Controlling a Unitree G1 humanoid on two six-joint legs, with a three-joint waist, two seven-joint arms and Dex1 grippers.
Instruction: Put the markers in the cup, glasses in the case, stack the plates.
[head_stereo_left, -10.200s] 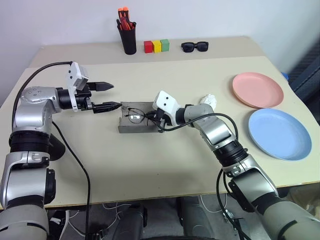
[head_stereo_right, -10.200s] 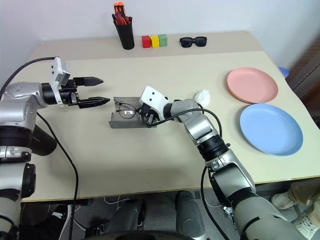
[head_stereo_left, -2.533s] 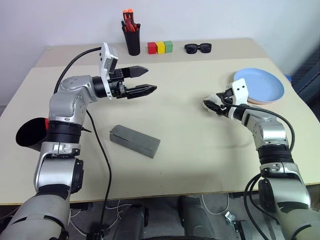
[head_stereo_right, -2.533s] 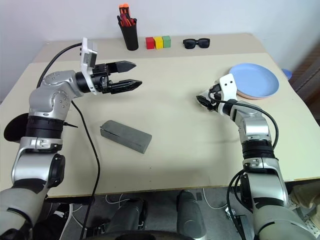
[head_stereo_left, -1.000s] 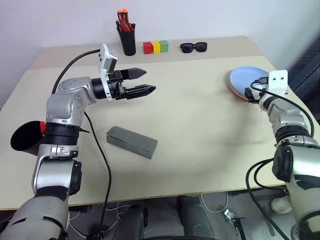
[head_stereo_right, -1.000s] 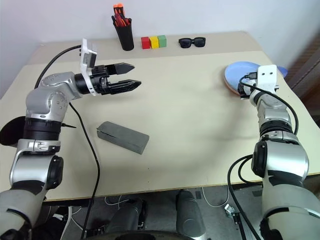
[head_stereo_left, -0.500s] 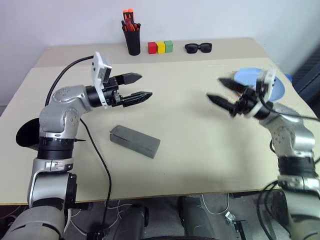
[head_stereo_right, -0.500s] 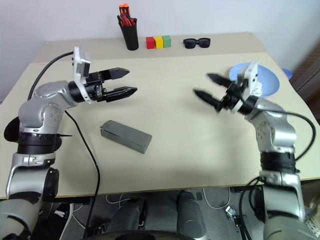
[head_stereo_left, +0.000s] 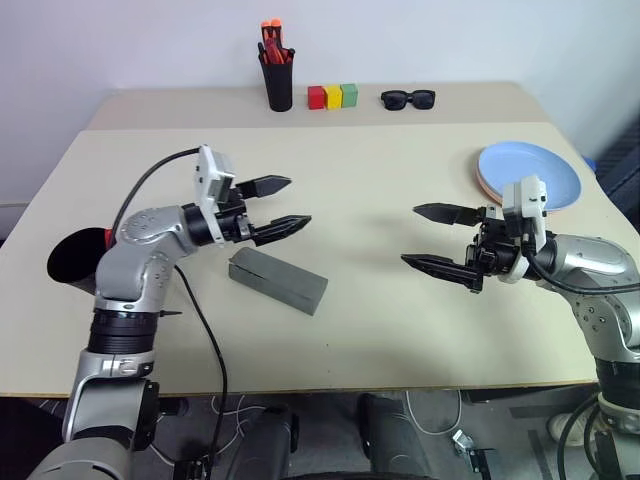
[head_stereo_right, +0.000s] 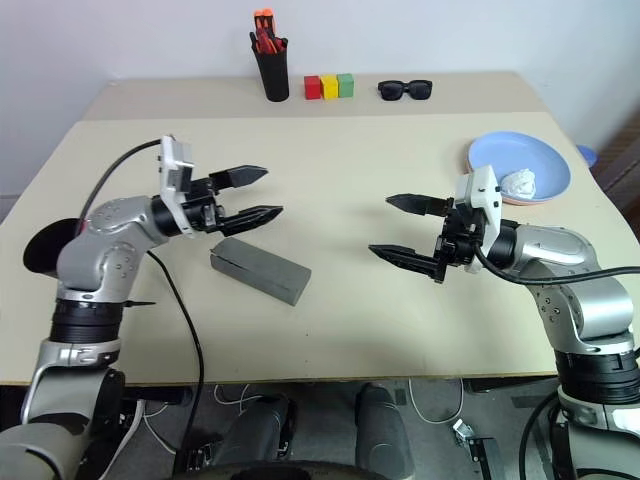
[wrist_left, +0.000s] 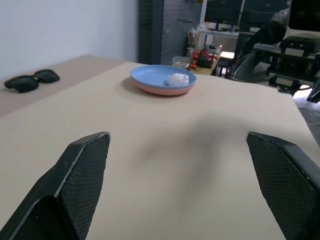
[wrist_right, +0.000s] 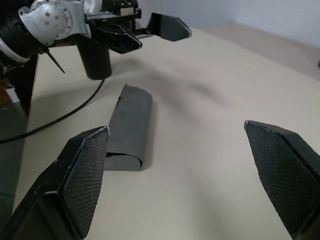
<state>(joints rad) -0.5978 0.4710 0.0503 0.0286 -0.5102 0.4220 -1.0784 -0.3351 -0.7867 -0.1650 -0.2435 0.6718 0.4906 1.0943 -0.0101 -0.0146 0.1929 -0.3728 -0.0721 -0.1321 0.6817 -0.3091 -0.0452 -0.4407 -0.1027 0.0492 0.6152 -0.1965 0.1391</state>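
**Case shut, plates stacked, nothing left in hand**

Case (head_stereo_left: 277, 281): grey fabric box, lid down, lying skewed on the tan table (head_stereo_left: 360, 330) between both arms. Left gripper (head_stereo_left: 277, 207) hovering well above the table, jaws spread, empty. Right gripper (head_stereo_left: 438, 238) level, well apart from case, jaws spread, empty. Cup (head_stereo_left: 78, 259): matte black, tapered, on table near left edge by left elbow, red marker end visible at the rim. Plates (head_stereo_right: 519, 170) far right: light blue on salmon pink, smooth plastic, crumpled white wad on top. Looks like all three steps done; likely next: retract arms, maybe clear wad.
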